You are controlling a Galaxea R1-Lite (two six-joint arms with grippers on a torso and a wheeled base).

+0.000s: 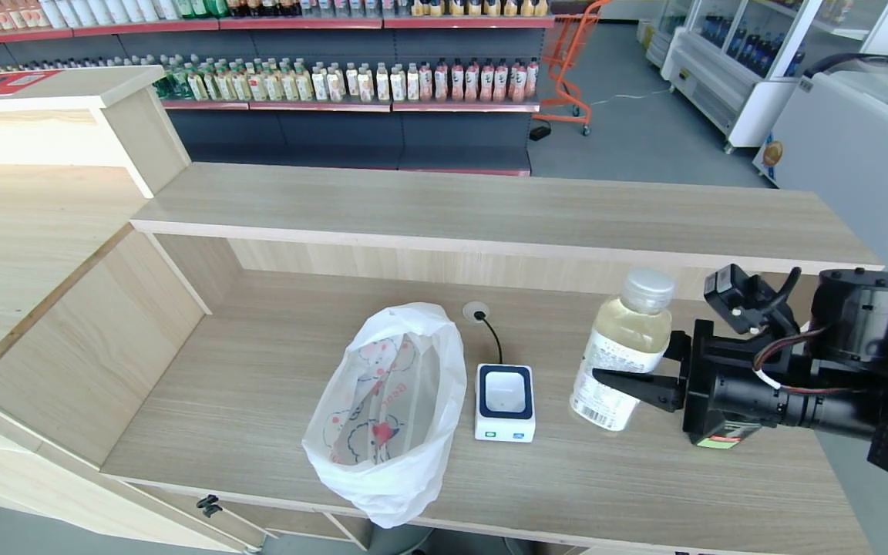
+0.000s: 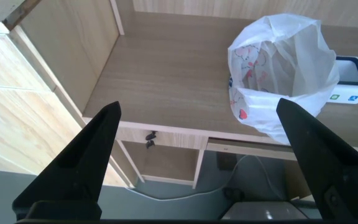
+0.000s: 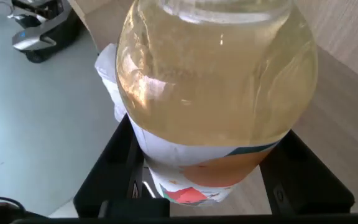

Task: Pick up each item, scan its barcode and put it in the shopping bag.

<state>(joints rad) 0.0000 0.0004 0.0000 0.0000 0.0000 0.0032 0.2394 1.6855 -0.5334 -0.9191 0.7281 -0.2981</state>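
The wooden desk (image 1: 259,401) carries an open white shopping bag (image 1: 390,401) near its front edge. To the robot's right of it, the bottle (image 1: 625,347) of pale drink stands slightly tilted, clamped around its label by the right tool (image 1: 633,366). Between bag and bottle sits the small scanner (image 1: 504,401). The left tool (image 2: 199,106) hangs with its fingers apart beyond the desk's front edge. Scanning seems to be in hand, so the next move should bring the barcode over the scanner's window.
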